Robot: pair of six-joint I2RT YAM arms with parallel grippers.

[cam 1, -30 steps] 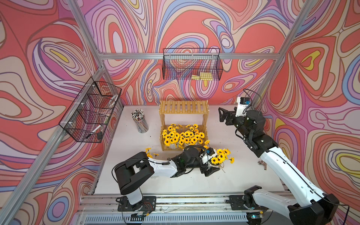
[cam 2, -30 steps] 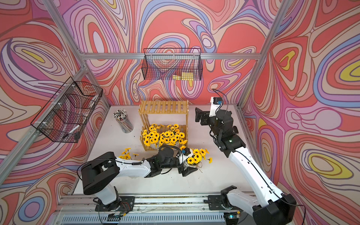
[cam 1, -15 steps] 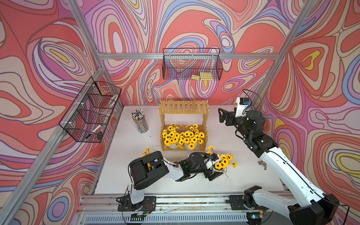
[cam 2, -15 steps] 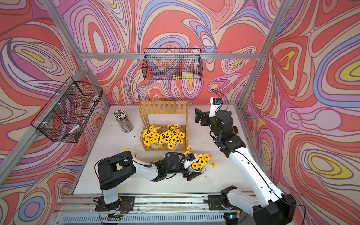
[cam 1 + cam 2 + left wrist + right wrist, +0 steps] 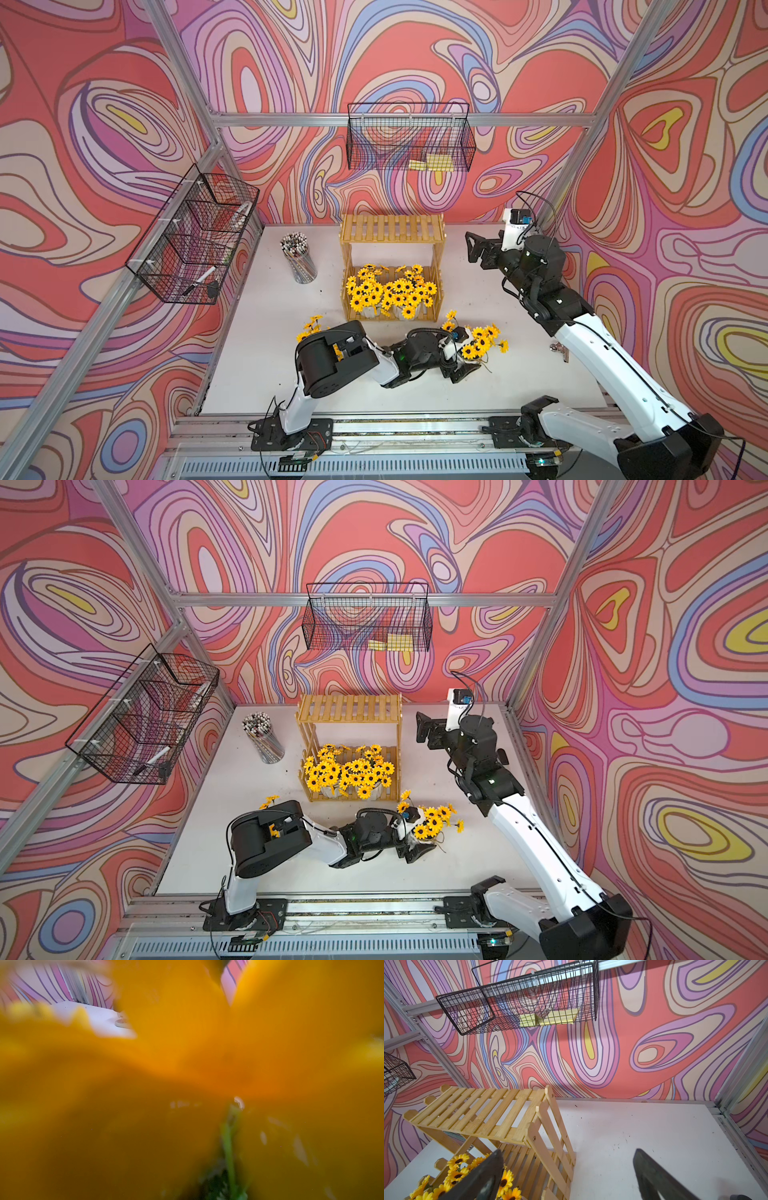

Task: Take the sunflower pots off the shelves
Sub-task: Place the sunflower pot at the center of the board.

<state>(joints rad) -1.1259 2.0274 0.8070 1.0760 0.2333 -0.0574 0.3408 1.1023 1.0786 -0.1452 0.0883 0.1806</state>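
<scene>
The sunflower pot (image 5: 478, 348) (image 5: 432, 824) is at the table (image 5: 286, 357), out in front of the shelves (image 5: 392, 227) toward their right end, clear of them. The left fingers (image 5: 458, 374) (image 5: 409, 856) are spread wide and clasp its white body from either side. We read its long axis as tilted, with the blooms up and toward the right arm's side. Two further sunflower pots (image 5: 390, 291) stand on the lower shelf. The right fingers (image 5: 652, 1176) (image 5: 473, 246), raised beside the top tier's end, are wide apart and hold nothing.

bright, even light; left wrist view blurred.
</scene>
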